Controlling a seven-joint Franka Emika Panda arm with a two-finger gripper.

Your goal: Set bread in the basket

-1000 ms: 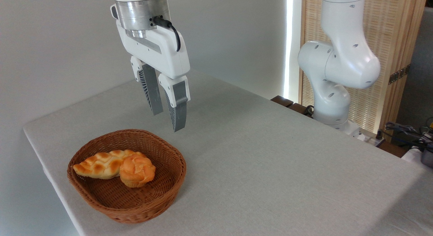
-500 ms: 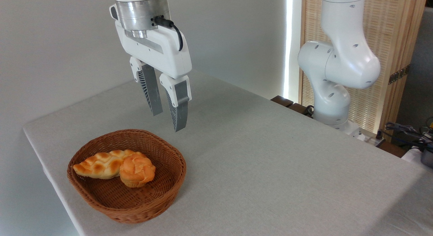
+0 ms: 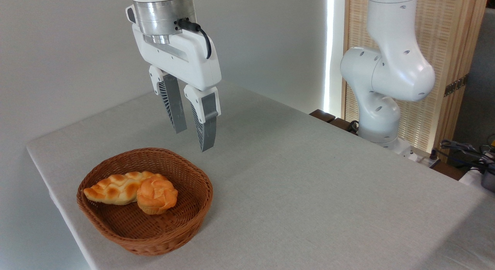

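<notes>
Since the earlier frames the gripper has drifted a little toward the right of the frame, and nothing else has changed place. Largest in the picture is the grey table, which fills the lower half and is bare except at its lower left. Next is the white arm, which stands at the upper right, behind the far edge of the table. Its gripper hangs at the upper left, well above the table and above the far right rim of the basket; the two grey fingers are fully open and hold nothing. This basket sits at the lower left, near the table's left edge. Inside it lies a long braided loaf, and the bread rests against the loaf's right end, on the basket floor. I judge that the task is already finished and only the retreat is left. Little can go wrong now. If the arm comes down again, the fingers may hit the rim and push the basket toward the table edge, because it stands close to it. The bun leans on the loaf, so a strong bump could roll it, but the wall should keep it inside.
</notes>
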